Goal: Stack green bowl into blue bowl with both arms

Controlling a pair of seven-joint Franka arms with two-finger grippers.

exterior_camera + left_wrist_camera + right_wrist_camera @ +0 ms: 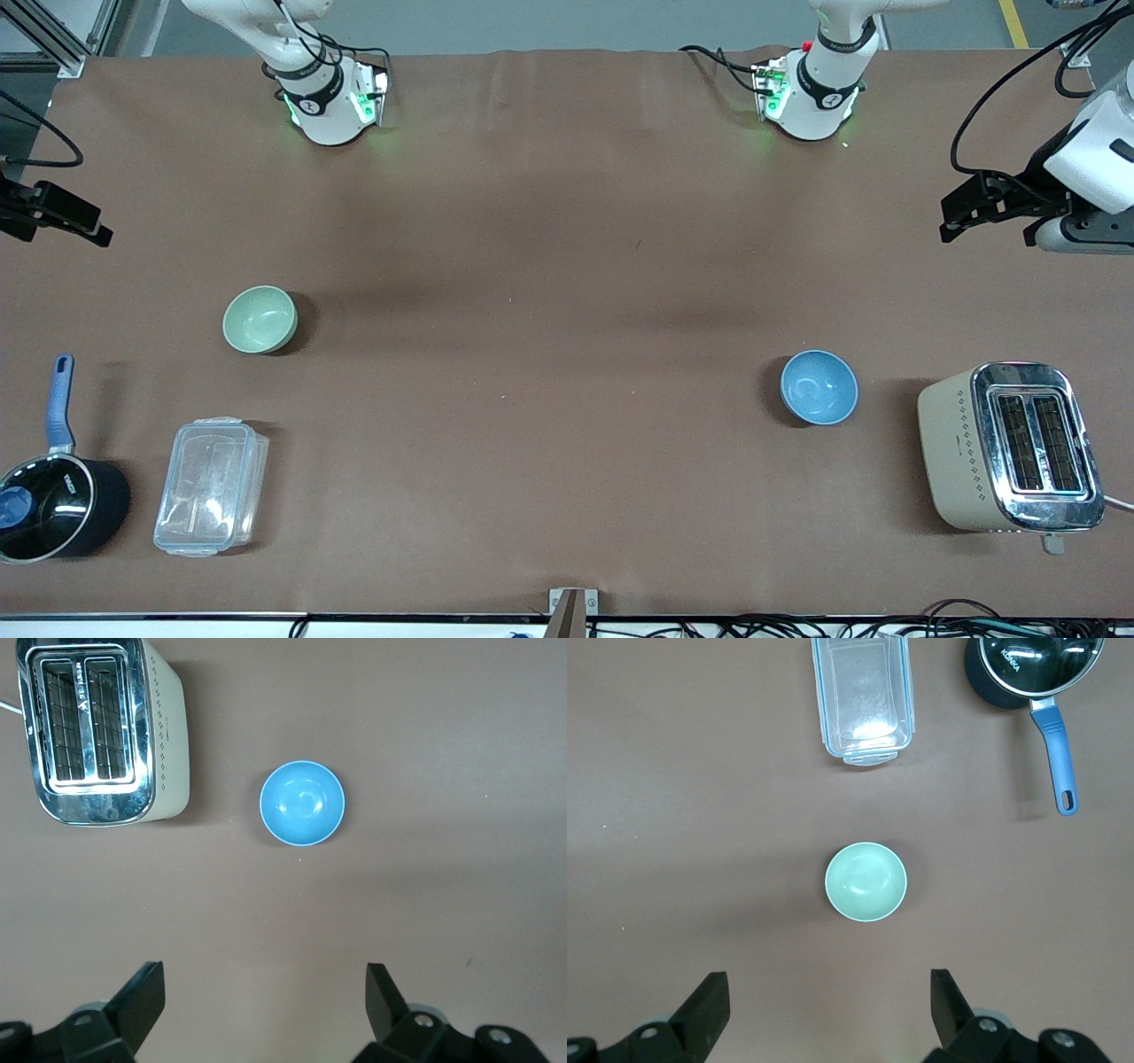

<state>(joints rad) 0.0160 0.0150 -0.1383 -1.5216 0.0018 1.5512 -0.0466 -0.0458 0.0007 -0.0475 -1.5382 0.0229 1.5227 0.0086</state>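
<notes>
The pale green bowl point(260, 319) stands upright and empty on the brown table toward the right arm's end; it also shows in the right wrist view point(866, 881). The blue bowl point(819, 387) stands upright and empty toward the left arm's end; it also shows in the left wrist view point(302, 803). My right gripper point(828, 983) is open and empty, high above the table short of the green bowl, at the table's end in the front view point(66, 217). My left gripper point(266, 979) is open and empty, high above the table short of the blue bowl, at the other end point(970, 211).
A beige and chrome toaster point(1010, 447) stands beside the blue bowl at the left arm's end. A clear plastic lidded box point(211, 486) and a black saucepan with a blue handle point(53, 501) lie nearer the front camera than the green bowl.
</notes>
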